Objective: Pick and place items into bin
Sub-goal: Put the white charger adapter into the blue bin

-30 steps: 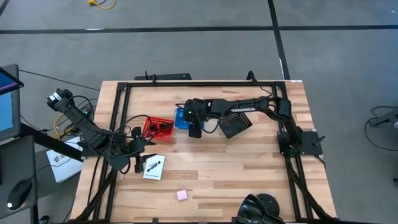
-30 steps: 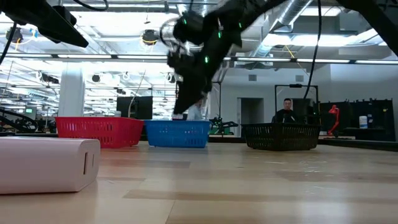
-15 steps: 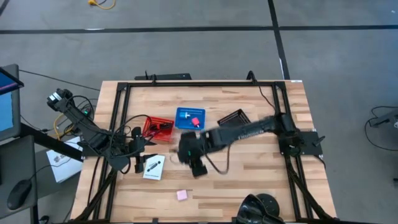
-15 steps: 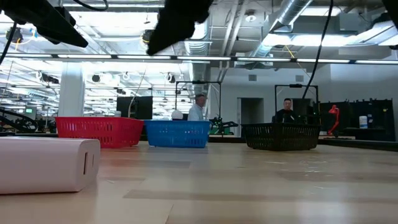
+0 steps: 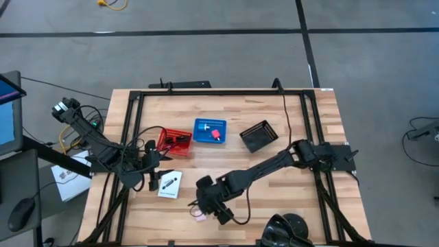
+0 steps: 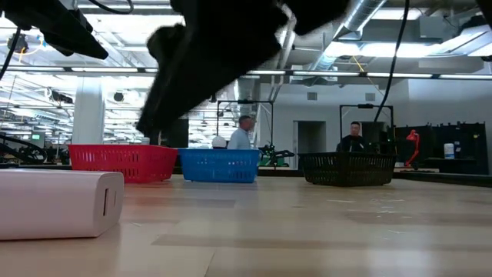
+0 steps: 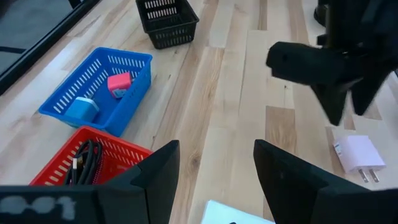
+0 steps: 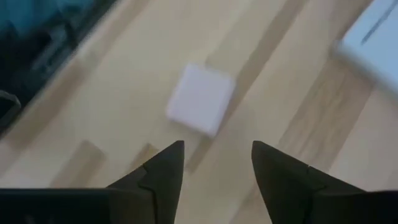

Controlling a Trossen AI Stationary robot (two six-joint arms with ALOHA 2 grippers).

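Right gripper (image 5: 206,209) hovers with fingers spread and empty over the pink cube (image 8: 201,99) lying near the bench's (image 5: 274,178) near edge, lined up for a grasp from above. Open wood surrounds the cube, though the near rim is close. Left gripper (image 5: 152,167) waits open and empty, left, beside the white card packet (image 5: 169,184). One pink and one blue cube already sit in the blue basket (image 5: 209,139).

Pale planked wood table (image 5: 274,185) looks smooth and matt; the perforated blue basket (image 7: 93,93) looks plastic.
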